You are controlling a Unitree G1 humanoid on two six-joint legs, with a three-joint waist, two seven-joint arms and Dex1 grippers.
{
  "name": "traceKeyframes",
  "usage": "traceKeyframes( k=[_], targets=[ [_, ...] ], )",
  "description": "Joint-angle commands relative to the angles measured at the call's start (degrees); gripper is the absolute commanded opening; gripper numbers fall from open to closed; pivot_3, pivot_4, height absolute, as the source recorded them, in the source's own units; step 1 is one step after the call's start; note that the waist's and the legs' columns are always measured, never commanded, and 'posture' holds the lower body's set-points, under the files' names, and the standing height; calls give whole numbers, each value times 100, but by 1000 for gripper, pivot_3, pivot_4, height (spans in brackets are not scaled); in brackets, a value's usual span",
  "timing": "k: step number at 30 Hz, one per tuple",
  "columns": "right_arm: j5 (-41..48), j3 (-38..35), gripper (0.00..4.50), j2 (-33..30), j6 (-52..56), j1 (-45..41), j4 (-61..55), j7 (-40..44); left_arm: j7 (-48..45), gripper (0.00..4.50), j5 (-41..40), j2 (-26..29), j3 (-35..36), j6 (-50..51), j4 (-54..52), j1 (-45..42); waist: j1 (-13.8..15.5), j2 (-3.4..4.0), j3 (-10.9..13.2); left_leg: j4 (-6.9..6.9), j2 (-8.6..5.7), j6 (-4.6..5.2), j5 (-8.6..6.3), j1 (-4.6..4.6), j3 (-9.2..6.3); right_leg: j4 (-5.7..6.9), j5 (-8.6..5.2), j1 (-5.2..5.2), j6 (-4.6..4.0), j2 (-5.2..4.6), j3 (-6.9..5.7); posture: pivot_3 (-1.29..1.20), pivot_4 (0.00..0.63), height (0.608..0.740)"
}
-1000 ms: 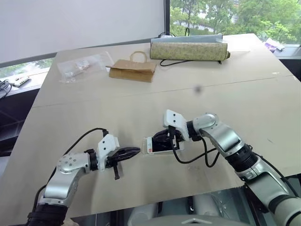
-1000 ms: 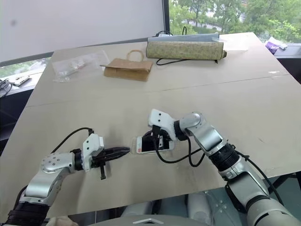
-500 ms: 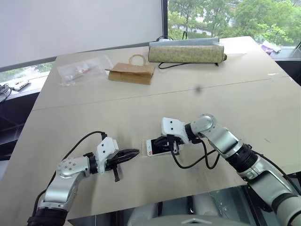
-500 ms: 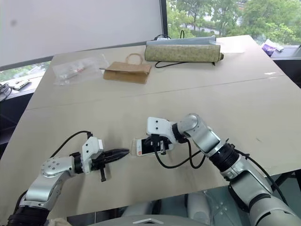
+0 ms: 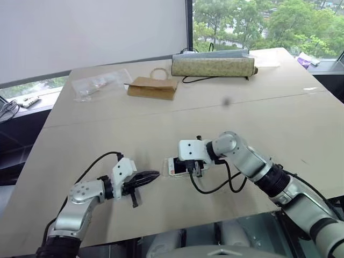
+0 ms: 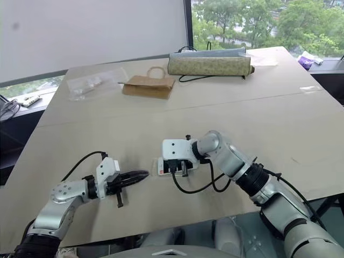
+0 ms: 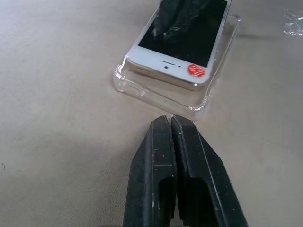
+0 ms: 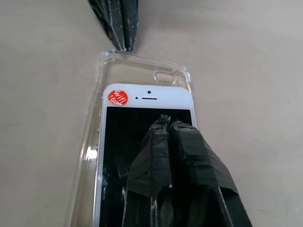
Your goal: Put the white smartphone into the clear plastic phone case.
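Observation:
The white smartphone [image 8: 149,97], black screen up and a red sticker at its top end, lies inside the clear plastic phone case [image 8: 142,61] on the table. Its top end stops a little short of the case's end wall and looks slightly raised. My right gripper [image 8: 168,122] is shut, its tips resting on the screen. My left gripper [image 7: 169,120] is also shut and empty, level with the table, its tips just short of the case's [image 7: 161,97] end by the phone's [image 7: 165,59] sticker end. In the left eye view the left gripper [image 5: 153,175] lies left of the phone [image 5: 175,166].
At the far side of the table [image 5: 279,123] lie a crinkled clear bag [image 5: 99,84], a brown paper bag [image 5: 152,86] and a long patterned pouch [image 5: 213,66] with a black cable. The table's front edge runs close below both arms.
The right wrist has rolled so its white mount lies flatter over the phone, fingertips still on the phone. The left gripper stays beside the case. The head view has shifted.

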Motion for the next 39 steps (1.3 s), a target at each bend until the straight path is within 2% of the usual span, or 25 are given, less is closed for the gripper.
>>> traceKeyframes(
  k=[1,3,5,11,17,21,25,27,31,36,39],
  targets=[
    [16,174,0,-265,612,332,151,361,10,80,71,21,-38,-4,-26,34,7,1,0,-2,0,-1,0,-4,-4,-9,4,0,-6,0,-4,0,150,740],
    [53,143,0,-270,598,357,148,375,-12,80,75,14,-41,-40,35,18,13,4,-1,-4,0,-2,1,-10,-9,-22,4,0,-6,-2,-11,0,150,740],
    [8,-19,0,-20,856,309,398,-15,-44,80,85,1,-43,-126,147,7,20,7,-1,-11,0,-2,1,-14,-10,-33,3,-1,-4,-6,-12,0,150,740],
    [-387,212,0,70,949,248,645,-327,-82,80,107,-35,-69,-323,328,15,10,22,-9,-24,0,1,-2,-13,-20,-35,1,-1,-2,-11,-19,0,150,740],
    [-354,372,0,88,1120,347,483,-246,-78,80,71,-16,-46,-309,313,4,-1,29,-17,-23,0,2,-1,-5,-31,-34,-13,9,20,-5,-28,0,150,740],
    [25,-22,0,370,1105,421,483,-338,-73,80,78,-27,-66,-304,299,8,-2,33,-16,-24,0,1,-1,-5,-38,-34,-11,10,17,-5,-33,0,150,740],
    [572,-685,0,336,1347,483,-75,-205,-85,80,91,-35,-70,-350,367,0,5,41,-1,-25,-1,1,-1,-11,-42,-36,-10,7,14,-7,-35,0,150,740],
    [799,-1039,0,268,1538,465,-390,-251,-104,80,91,-26,-61,-376,440,-31,18,44,8,-25,-3,0,-1,-22,-49,-38,-1,0,-1,-9,-42,0,150,740],
    [1228,-1646,0,39,2050,375,-1113,-360,-153,80,82,-17,-44,-422,542,-62,36,48,22,-13,-9,-29,16,-102,-64,-38,3,-69,-5,-17,-55,0,150,740],
    [1420,-2124,0,-538,2580,384,-1982,-558,-180,80,68,-25,-28,-453,591,-103,43,66,58,-20,-8,-27,14,-117,-70,-44,2,-75,-4,-35,-61,0,150,740],
    [1401,-2232,0,-1100,2812,593,-2389,-646,-172,80,45,-40,-38,-444,520,-79,50,63,64,-19,-8,-25,13,-128,-83,-50,2,-76,-3,-37,-76,0,150,740]
  ],
)
